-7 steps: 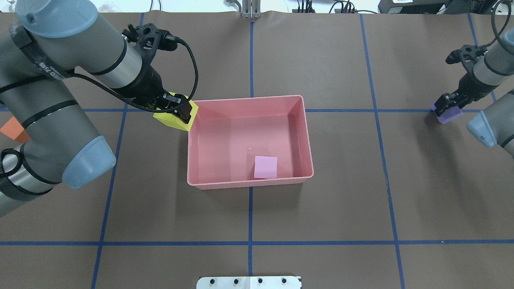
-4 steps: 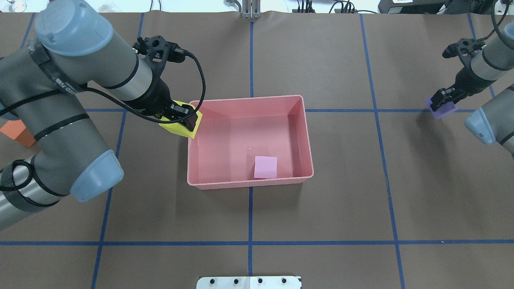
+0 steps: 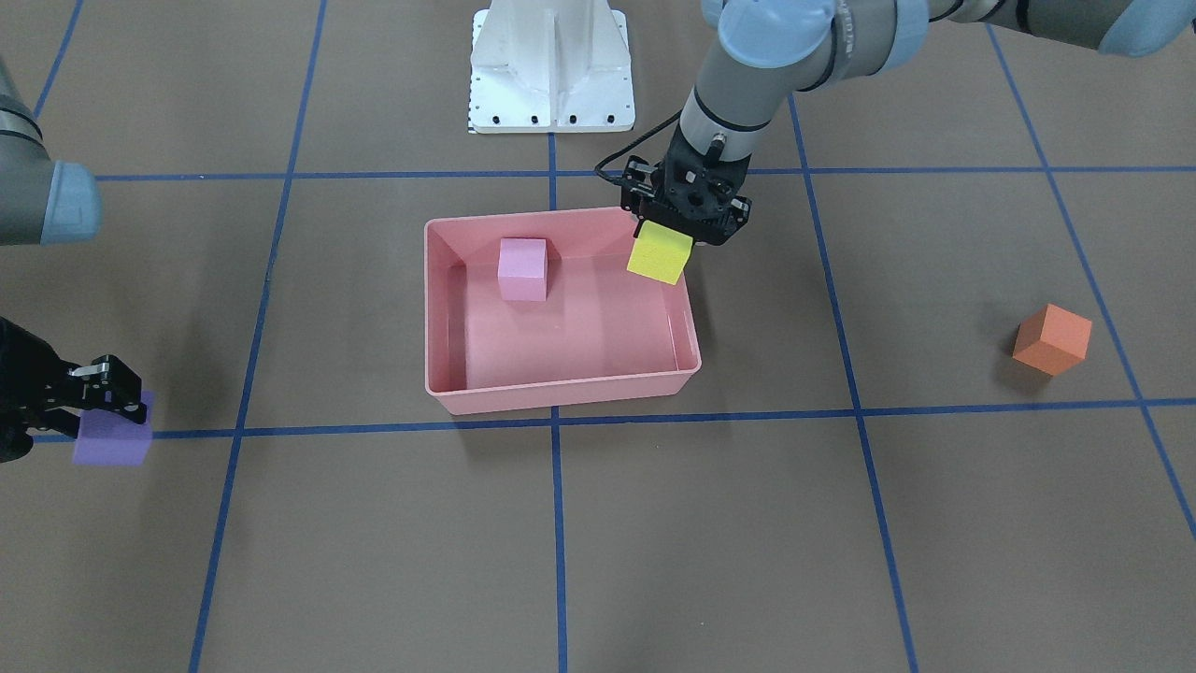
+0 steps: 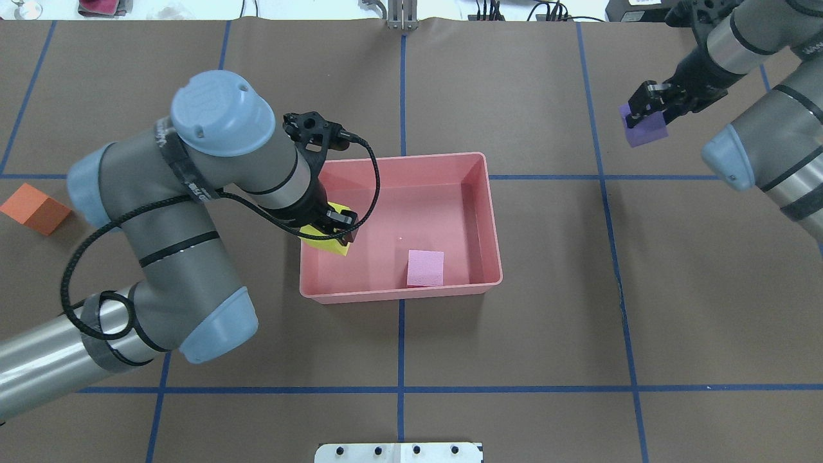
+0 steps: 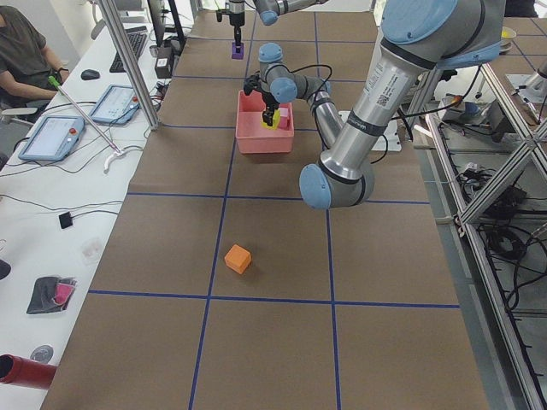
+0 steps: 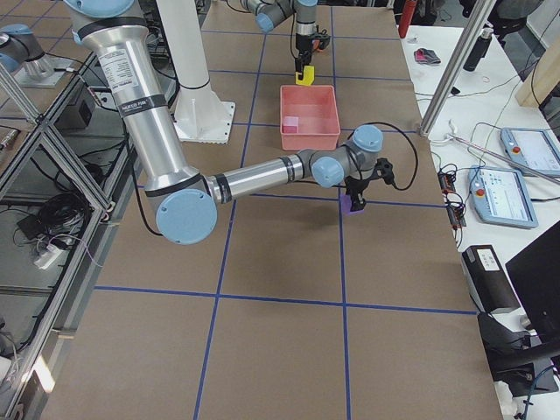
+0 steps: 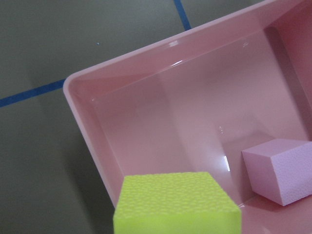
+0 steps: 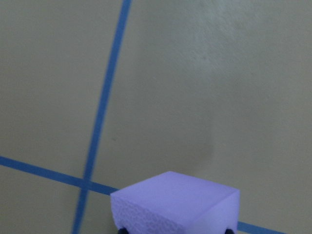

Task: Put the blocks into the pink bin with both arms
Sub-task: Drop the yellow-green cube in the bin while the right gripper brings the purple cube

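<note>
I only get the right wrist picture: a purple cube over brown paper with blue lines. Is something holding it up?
Observer: Yes. The right gripper is clamped on the purple block, off to the table's right side.
Operator: Is there another arm doing anything?
Observer: The left gripper holds a yellow block over the pink bin, close to its left wall.
Operator: Is anything in that bin already?
Observer: One light pink block lies on its floor.
</note>
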{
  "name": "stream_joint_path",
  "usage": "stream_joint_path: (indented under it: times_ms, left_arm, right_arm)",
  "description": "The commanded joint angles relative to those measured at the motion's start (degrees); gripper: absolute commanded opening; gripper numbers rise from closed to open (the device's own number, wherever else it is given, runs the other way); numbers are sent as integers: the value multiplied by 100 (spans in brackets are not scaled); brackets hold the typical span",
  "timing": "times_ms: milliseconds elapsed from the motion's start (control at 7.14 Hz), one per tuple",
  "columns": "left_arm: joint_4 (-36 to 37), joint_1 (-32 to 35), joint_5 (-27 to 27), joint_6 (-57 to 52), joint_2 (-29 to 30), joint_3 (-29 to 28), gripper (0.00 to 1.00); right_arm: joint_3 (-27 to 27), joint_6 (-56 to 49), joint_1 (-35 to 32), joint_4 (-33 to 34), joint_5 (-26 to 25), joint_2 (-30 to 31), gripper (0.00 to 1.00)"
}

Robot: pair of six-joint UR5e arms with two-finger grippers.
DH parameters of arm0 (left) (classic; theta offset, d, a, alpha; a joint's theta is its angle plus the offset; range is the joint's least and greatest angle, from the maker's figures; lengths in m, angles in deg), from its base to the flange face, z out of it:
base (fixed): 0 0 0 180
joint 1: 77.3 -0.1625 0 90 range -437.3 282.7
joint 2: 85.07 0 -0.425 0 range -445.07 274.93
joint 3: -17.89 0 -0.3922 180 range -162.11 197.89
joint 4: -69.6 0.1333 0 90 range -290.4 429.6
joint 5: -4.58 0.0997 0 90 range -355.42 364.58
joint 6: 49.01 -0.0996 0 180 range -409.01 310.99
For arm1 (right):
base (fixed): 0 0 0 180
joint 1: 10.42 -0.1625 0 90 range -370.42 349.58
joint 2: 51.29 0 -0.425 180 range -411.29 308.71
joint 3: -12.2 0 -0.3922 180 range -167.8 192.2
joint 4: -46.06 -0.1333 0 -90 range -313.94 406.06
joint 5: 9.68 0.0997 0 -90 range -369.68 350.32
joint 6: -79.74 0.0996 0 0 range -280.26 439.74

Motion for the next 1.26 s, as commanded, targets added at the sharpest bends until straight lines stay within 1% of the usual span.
stream_joint_path:
  times_ms: [0,140,280,420,560,700,841,981,1121]
  left_arm:
    - [-82,-366,400,39,251,-514,18]
    - [-143,-384,401,31,261,-664,56]
    - [-318,-393,410,48,253,-727,99]
    - [-328,-341,410,48,253,-605,100]
    - [-320,-157,401,48,253,-430,100]
    - [-294,-25,366,39,253,-228,100]
    - [-258,290,262,31,235,-35,100]
    - [-241,858,-383,-30,131,80,100]
    - [-284,1456,-921,-431,-314,221,99]
  right_arm:
    - [422,1834,700,68,-166,-588,0]
    - [623,2424,1104,68,-429,-730,0]
    - [712,2822,1421,68,-675,-871,0]
    - [678,3104,1772,77,-1034,-1090,0]
    - [669,3324,2028,77,-1282,-1188,0]
    - [686,3492,2170,77,-1319,-1276,0]
    - [687,3650,2415,68,-1589,-1276,0]
    - [652,3669,2696,68,-1975,-1276,0]
    - [608,3669,2742,42,-2022,-1276,0]
